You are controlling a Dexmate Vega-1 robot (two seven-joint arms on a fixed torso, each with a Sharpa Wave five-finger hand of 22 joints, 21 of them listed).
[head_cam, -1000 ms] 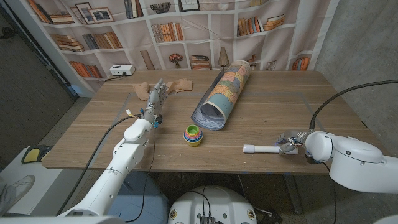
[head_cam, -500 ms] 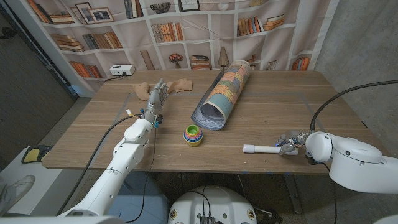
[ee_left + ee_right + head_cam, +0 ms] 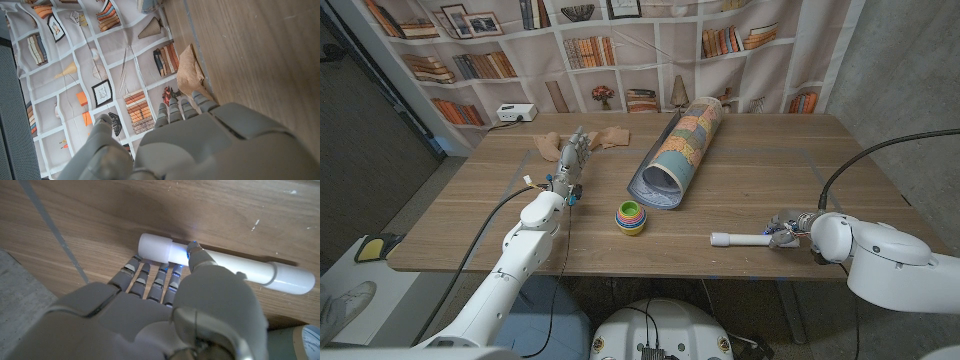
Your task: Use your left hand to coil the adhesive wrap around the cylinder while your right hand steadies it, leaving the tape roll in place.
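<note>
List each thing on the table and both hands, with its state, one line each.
Pipe: white, lying on its side, right hand on one end.
Right hand: fingers against the pipe.
Left hand: holds nothing, near the wrap.
Wrap: tan, crumpled, lying loose.
Map: rolled, lying on its side.
Cups: stacked, upright.

Very little differs across the three head views. The right hand (image 3: pixel 786 235) sits a touch nearer the white cylinder (image 3: pixel 740 239) than a second ago, and the rounded white forearm (image 3: pixel 865 250) behind it has crept slightly toward the middle of the tabletop (image 3: pixel 740 190). In the right wrist view the fingertips (image 3: pixel 150 272) reach the cylinder's side and the thumb (image 3: pixel 197 255) lies over it.
</note>
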